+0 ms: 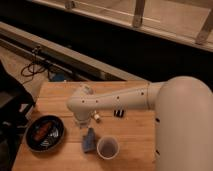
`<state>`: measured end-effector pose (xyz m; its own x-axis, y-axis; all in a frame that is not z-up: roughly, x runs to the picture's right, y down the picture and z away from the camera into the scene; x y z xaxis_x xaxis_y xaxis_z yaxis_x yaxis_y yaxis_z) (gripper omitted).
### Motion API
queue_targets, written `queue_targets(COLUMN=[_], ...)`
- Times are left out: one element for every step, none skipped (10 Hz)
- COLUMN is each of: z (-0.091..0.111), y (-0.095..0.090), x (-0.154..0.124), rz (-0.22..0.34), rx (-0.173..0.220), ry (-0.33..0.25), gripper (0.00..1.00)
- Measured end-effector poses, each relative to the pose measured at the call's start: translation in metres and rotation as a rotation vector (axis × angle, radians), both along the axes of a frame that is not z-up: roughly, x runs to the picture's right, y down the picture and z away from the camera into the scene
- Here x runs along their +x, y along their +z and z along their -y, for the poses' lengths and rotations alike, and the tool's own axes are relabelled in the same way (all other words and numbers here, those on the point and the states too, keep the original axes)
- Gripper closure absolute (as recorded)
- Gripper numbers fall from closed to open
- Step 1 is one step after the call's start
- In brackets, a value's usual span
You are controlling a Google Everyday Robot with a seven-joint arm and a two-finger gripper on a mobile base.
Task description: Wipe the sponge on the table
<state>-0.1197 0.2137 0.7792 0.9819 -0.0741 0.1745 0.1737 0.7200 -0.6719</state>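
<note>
Cup (107, 148): it is standing upright nearest to you, just beside the sponge on its right. It is sitting close enough that a sideways stroke is likely risking a knock.

Sponge (90, 142): it is sitting on the wood directly under the gripper, between cup and pan. Its long side is running toward you and its near end is resting on the planks. That is where the job wants it, against the surface.

Pan (45, 134): it is lying to the left of the sponge, apart from it, with something reddish inside that you are not able to name.

Gripper (86, 124): it is pointing straight down over the sponge's far end, probably so that pressure is going into the wood. You cannot tell whether it is clamping the sponge or only hanging above it.

Arm (115, 100): it is reaching in from the right, low across the top, and this is hiding the gripper's working end from you.

Block (118, 113): this black piece is resting just in front of the arm, away from the sponge.

Table (135, 145): bare planks are showing right of the cup, giving room for strokes there.

Cables (32, 67): they are trailing on the floor beyond the far edge.
</note>
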Motion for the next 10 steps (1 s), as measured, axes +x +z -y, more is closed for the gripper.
queue_targets(z=[0.005,0.008,0.012,0.014,0.012,0.006,-0.007,-0.018,-0.029,-0.035], y=[0.003,0.003,-0.001,-0.005,-0.013,-0.019,-0.030,-0.036,-0.039,-0.040], x=[-0.001,-0.006,-0.018,-0.030,-0.043,-0.052,-0.056,-0.054,-0.052,-0.048], rz=[0.000,0.014,0.044,0.082,0.119,0.145,0.172,0.181,0.180,0.170], rx=[0.016,0.032,0.047,0.056,0.059,0.053,0.033,0.013,-0.012,-0.027], ry=[0.012,0.022,0.034,0.049,0.054,0.049,0.046,0.039,0.028,0.024], gripper=[1.00,1.00,1.00,1.00,1.00,1.00,1.00,1.00,1.00,1.00])
